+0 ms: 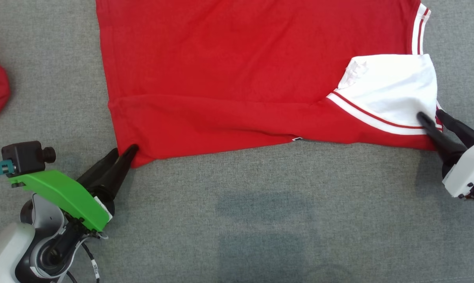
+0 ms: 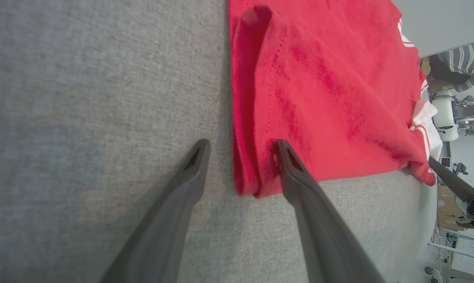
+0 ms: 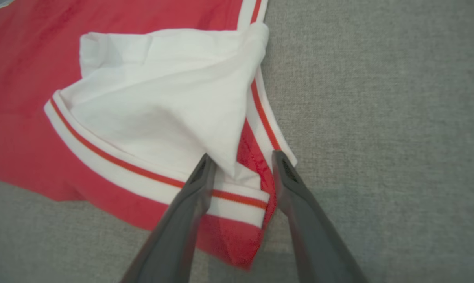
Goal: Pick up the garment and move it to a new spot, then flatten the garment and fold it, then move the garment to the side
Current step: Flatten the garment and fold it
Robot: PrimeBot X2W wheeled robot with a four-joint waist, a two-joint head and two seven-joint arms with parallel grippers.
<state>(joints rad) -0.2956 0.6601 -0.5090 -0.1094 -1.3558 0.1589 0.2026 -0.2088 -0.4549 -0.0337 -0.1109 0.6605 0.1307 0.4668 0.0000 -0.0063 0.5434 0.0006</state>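
Garment [image 1: 240, 59] lies spread on the grey mat [image 1: 260, 220], from 10 to 2 o'clock in the head view. Left gripper [image 1: 125, 149], at 8 o'clock, straddles its red corner, jaws apart. Right gripper [image 1: 429, 114], at 3 o'clock, straddles the striped corner below a turned-up white panel [image 1: 390, 90], also unclosed. Both look poised to pinch the near corners for folding.

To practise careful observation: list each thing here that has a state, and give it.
Garment: spread out, near edge folded over, white panel turned up at right corner.
Left hand: open, fingers astride the near-left corner.
Right hand: open, fingers astride the near-right corner.
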